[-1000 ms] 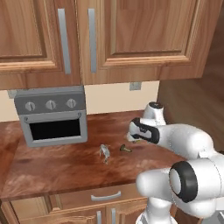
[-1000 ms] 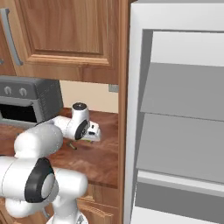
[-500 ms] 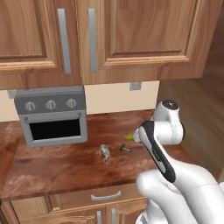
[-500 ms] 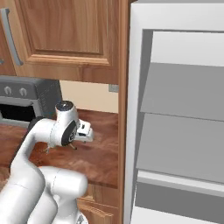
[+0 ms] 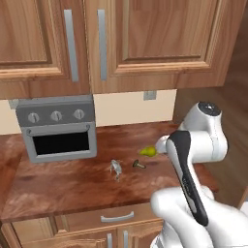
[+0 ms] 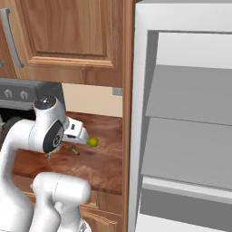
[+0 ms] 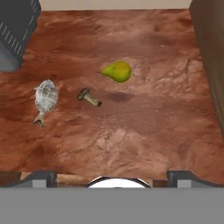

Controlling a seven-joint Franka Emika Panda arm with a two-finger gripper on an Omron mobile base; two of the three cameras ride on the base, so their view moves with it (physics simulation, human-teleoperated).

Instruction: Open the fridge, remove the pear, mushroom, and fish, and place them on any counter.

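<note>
the pear (image 7: pixel 117 71) lies on its side on the counter (image 7: pixel 144 131), neck pointing toward the mushroom (image 7: pixel 89 97) just beside it, and the fish (image 7: pixel 45 97) rests a little further along near the toaster oven (image 5: pixel 57 127). all three sit apart from one another on the dark wood top, none touching. from the right base camera the fridge (image 6: pixel 181 118) stands open with its shelves bare as far as can be seen. judging by this, the removal work looks complete: every item asked for is out and set down. the gripper (image 6: pixel 80 135) hangs above the counter with its jaws spread wide and nothing between them. little seems left beyond pulling the arm clear.
</note>
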